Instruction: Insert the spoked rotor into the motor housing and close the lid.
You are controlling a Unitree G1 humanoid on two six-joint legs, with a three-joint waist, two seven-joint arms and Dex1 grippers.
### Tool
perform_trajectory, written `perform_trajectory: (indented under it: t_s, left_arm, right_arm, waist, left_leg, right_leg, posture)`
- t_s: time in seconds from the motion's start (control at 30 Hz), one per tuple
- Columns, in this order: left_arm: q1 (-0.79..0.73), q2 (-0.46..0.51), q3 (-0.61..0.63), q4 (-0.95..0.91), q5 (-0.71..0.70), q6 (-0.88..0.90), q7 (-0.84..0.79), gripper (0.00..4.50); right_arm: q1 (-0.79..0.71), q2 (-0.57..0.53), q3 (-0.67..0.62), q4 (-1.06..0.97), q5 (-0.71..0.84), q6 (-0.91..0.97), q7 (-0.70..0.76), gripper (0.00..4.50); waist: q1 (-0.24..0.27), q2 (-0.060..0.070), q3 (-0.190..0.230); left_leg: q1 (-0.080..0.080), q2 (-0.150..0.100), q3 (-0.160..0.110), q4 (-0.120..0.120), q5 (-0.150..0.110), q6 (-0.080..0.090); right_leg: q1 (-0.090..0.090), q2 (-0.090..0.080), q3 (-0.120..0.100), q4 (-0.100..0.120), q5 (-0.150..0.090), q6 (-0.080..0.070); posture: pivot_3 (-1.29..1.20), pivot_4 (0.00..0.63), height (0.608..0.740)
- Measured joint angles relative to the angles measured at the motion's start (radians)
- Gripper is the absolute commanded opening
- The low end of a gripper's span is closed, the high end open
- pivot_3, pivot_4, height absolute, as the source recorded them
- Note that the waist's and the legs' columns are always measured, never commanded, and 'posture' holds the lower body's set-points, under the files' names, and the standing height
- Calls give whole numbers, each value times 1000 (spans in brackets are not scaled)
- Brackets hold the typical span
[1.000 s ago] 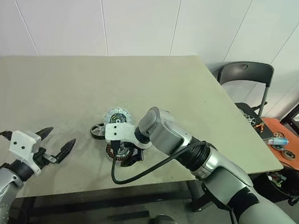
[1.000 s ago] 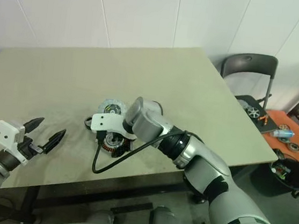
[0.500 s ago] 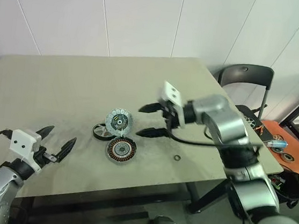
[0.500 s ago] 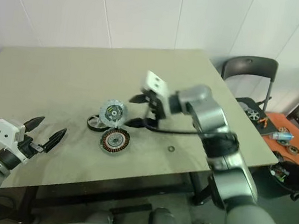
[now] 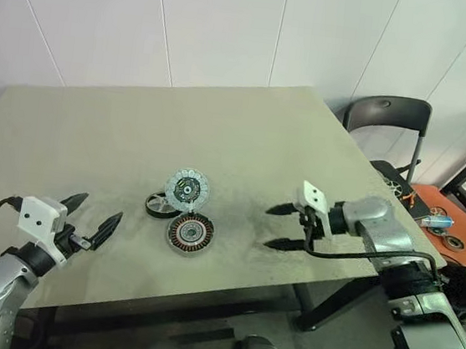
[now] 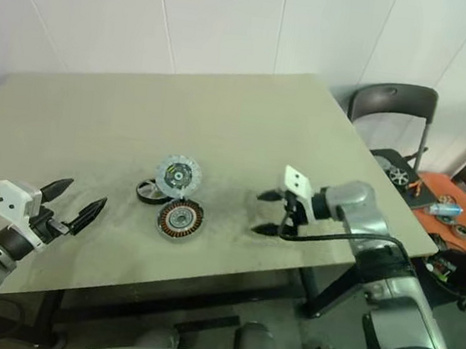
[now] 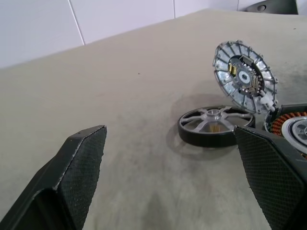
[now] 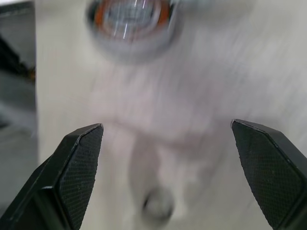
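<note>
The round silver-grey segmented lid (image 5: 187,189) leans tilted on the small black spoked rotor (image 5: 160,205) and the copper-wound metal motor housing (image 5: 189,233), so pulling the rotor out could topple it. Both sit between the 2 spread, empty grippers, left (image 5: 91,219) and right (image 5: 283,226); a small loose ring (image 8: 156,205) lies under the right one

On the worktop (image 5: 137,130) three parts sit clustered near the middle: the motor housing (image 5: 190,234) lies flat with its copper windings up, the spoked rotor (image 5: 160,205) lies just beside it, and the lid (image 5: 187,191) stands tilted with its segmented face showing, its lower edge by the housing. The left end effector (image 5: 93,218) hovers with fingers spread, well apart from the cluster. The right end effector (image 5: 280,226), fingers wide, points toward the parts, holding nothing
</note>
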Motion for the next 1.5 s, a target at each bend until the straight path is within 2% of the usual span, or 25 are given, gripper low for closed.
perform_trajectory:
  t_s: [0.23, 0.63, 0.73, 0.83, 0.97, 1.0, 1.07, 1.27, 1.47, 1.5]
  left_arm:
    - [66, 20, -6, -49, -66, 4, -111, 4500]
    - [143, 62, -26, -57, -66, -27, -255, 4500]
    - [143, 62, -26, -57, -63, -39, -256, 4500]
    - [143, 62, -26, -57, -63, -47, -255, 4500]
    - [133, 62, -26, -57, -63, -48, -252, 4500]
    - [132, 62, -26, -57, -63, -48, -252, 4500]
    - [126, 62, -26, -57, -62, -48, -251, 4500]
    - [122, 63, -26, -57, -62, -49, -251, 4500]
    - [116, 66, -26, -57, -62, -49, -252, 4500]
    - [116, 66, -26, -57, -62, -49, -252, 4500]
  right_arm:
    - [40, -18, 6, 68, -16, -67, 28, 4460]
    - [15, 8, 9, 190, -59, -175, 8, 4460]
    - [8, 8, 16, 218, -85, -226, -1, 3858]
    - [3, 8, 17, 250, -94, -264, -3, 2820]
    - [2, 14, 20, 267, -93, -282, 10, 1532]
    - [2, 17, 20, 269, -93, -282, 12, 1186]
    - [1, 21, 20, 271, -93, -280, 12, 653]
    - [-4, 22, 17, 254, -86, -216, 25, 656]
    - [-67, 94, 20, 67, -50, 10, 32, 656]
    - [-88, 107, 21, 26, -43, 45, 28, 656]
  waist:
    - [-1, 0, 0]
    - [3, 0, 0]
    - [3, 0, 0]
    - [4, 0, 1]
    - [-9, 2, 0]
    - [-15, 6, 0]
    - [-16, 8, -1]
    - [-12, 5, -2]
    - [-13, 4, 2]
    - [-12, 5, 2]
  left_leg:
    - [1, 0, 0, 0, 0, 0]
    - [2, 0, 0, 7, 0, 0]
    - [6, 1, 0, 9, 0, 0]
    - [15, 1, 0, 9, -2, 0]
    - [14, 3, 0, 10, -3, -3]
    - [10, 8, 0, 10, -3, -3]
    - [-1, 10, 2, 11, -3, -3]
    - [2, 9, 9, 12, -1, 1]
    - [4, 8, 8, 8, -2, 2]
    - [9, 8, 6, 7, -2, 2]
  right_leg:
    - [0, 1, 0, 2, 0, 0]
    - [4, 1, 0, 3, 0, 0]
    - [9, 1, 0, 1, 0, 0]
    - [19, 0, -1, -5, -1, 0]
    - [19, 0, -5, -17, -1, 0]
    - [20, 1, -11, -26, -1, 0]
    - [23, -1, -15, -33, -1, 0]
    - [20, -2, -6, -25, 0, 0]
    - [9, 2, -2, 0, 1, 1]
    - [7, 3, -2, 3, 1, 1]
  posture:
    - [0, 0, 740]
    - [0, 0, 740]
    - [0, 0, 740]
    - [0, 0, 740]
    - [0, 0, 740]
    - [0, 0, 740]
    - [0, 0, 740]
    - [0, 0, 740]
    - [0, 0, 740]
    - [0, 0, 740]
